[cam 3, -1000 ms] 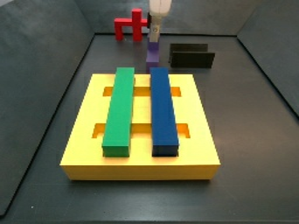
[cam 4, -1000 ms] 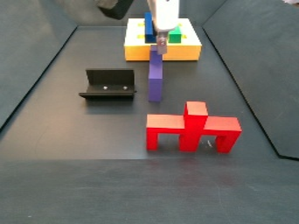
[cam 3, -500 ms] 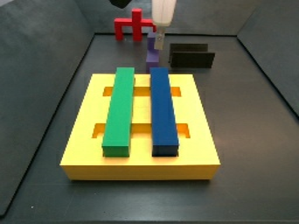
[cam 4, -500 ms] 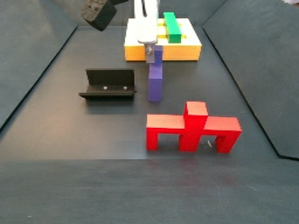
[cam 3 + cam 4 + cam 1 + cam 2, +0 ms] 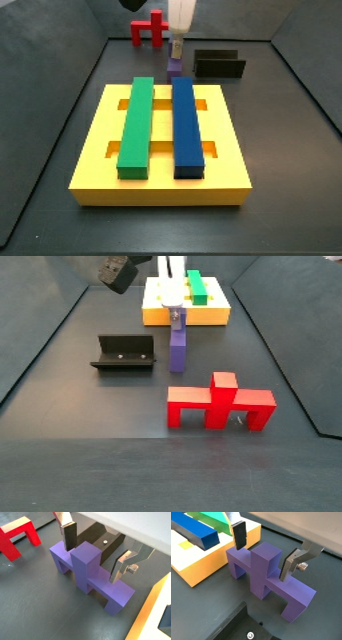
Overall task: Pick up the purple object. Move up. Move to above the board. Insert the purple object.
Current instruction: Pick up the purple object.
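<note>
Red piece [image 5: 218, 404]: stands on the dark floor [image 5: 94, 406], nearest the camera in this side view, apart from the other pieces; in the side view taken from the board's end it shows at the far end [image 5: 150, 28]; a wrist view catches it at the frame's edge [image 5: 17, 537].

Fixture [image 5: 123, 352]: dark L-shaped bracket on its base plate, on the floor just beside the purple piece, not touching it; also seen in a side view [image 5: 219, 64] and behind the purple piece in a wrist view [image 5: 101, 539].

Purple object [image 5: 90, 571]: rests on the floor between the red piece and the board, its central stem pointing up toward the wrist; seen in both wrist views [image 5: 268, 577] and both side views [image 5: 178, 348] [image 5: 175, 66].

Hand [image 5: 97, 550]: lowered over the purple object, jaws parted wide, one finger on each side of the stem; the flat silver fingers [image 5: 126, 563] with dark pads stand clear of the stem with a visible gap on both sides, so nothing is gripped; the same straddle shows in the wrist view that includes the board [image 5: 264, 549]; in the side views the hand hangs directly above the piece [image 5: 171, 308] [image 5: 177, 42].

Board [image 5: 160, 186]: yellow slab with slots [image 5: 214, 316], flat on the floor beyond the purple object; its corner shows near the piece in a wrist view [image 5: 208, 569].

Green bar [image 5: 136, 122]: lies lengthwise on the board.

Blue bar [image 5: 186, 123]: lies beside the green one, parallel, with a strip of yellow between.
</note>
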